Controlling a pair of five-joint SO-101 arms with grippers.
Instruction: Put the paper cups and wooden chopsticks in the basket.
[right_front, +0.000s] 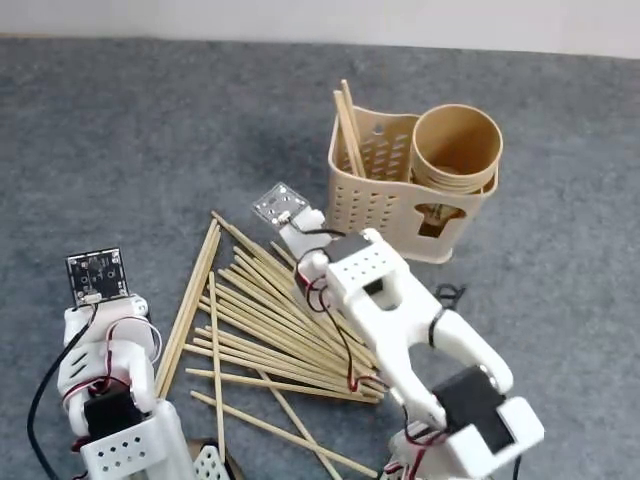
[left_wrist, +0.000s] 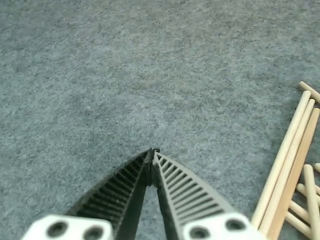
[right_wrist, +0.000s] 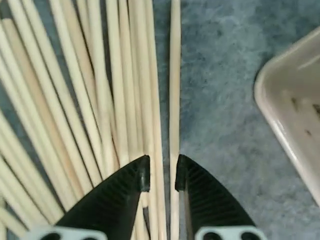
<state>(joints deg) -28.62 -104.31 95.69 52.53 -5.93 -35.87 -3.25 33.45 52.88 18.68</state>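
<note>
Chopsticks of pale round wood (right_wrist: 100, 90) lay fanned under the right gripper (right_wrist: 162, 173) — one stick between its slightly parted black fingers (right_wrist: 125, 195).

White arms (right_front: 400, 320), black ribbed pincers (right_wrist: 162, 172), red cables (right_front: 349, 365)

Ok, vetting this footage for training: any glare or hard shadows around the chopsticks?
High view: even light, no glare; the chopsticks cast only faint shadows. Right wrist view: a soft dark fringe beside the basket. Left wrist view: evenly lit carpet.
</note>
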